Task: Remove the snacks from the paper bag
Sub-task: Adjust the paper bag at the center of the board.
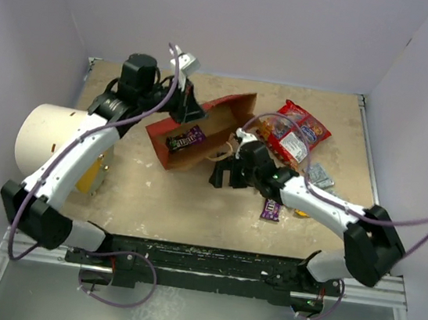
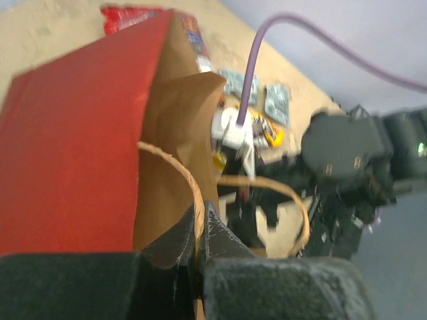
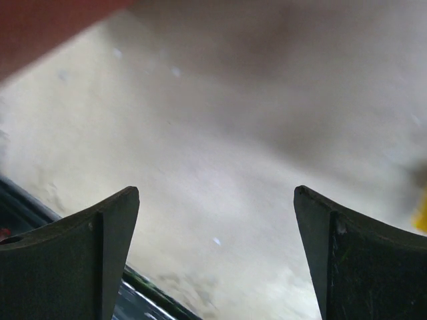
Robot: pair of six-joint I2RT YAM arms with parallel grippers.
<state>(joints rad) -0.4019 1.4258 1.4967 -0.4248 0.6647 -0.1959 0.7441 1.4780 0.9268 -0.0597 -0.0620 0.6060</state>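
The paper bag (image 1: 206, 127) lies on its side, red outside, brown inside, its mouth toward the front. A purple candy pack (image 1: 187, 138) lies inside it. My left gripper (image 1: 191, 113) is shut on the bag's tan string handle (image 2: 195, 193) at the rim and holds the mouth up; the bag's red wall (image 2: 73, 147) fills the left wrist view. My right gripper (image 1: 224, 175) is open and empty just above the table in front of the bag's mouth; its fingers (image 3: 113, 227) frame bare tabletop. One red snack bag lies right of the bag.
Silver-grey packets (image 1: 319, 175), a purple pack (image 1: 271, 209) and a yellow pack (image 1: 300, 212) lie on the table beside the right arm. A white-and-orange cylinder (image 1: 43, 137) stands at the left. Grey walls close in the back and sides.
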